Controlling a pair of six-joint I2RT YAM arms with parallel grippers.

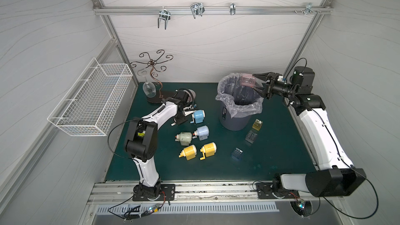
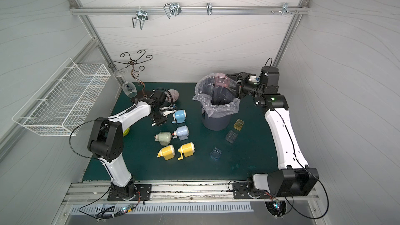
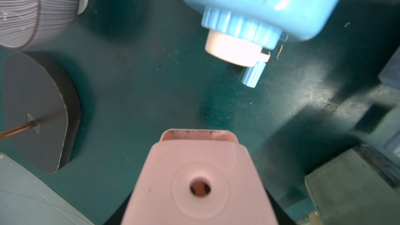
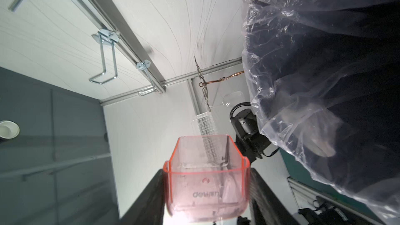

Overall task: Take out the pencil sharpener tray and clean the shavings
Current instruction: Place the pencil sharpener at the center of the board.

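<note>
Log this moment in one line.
right gripper: holds pink tray over bin rim | left gripper: holds pink sharpener

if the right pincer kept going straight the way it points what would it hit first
The right pincer, shut on the pink tray, points past the bin bag, which lies to its side. The way looks free until the glass rack, though depth is unclear.

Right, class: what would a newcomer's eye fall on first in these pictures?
The clear pink tray, pinched in the right gripper at the rim of the plastic-lined grey bin, at the back of the green mat. Next, five colourful sharpeners clustered mid-mat, and the pink sharpener filling the left wrist view.
</note>
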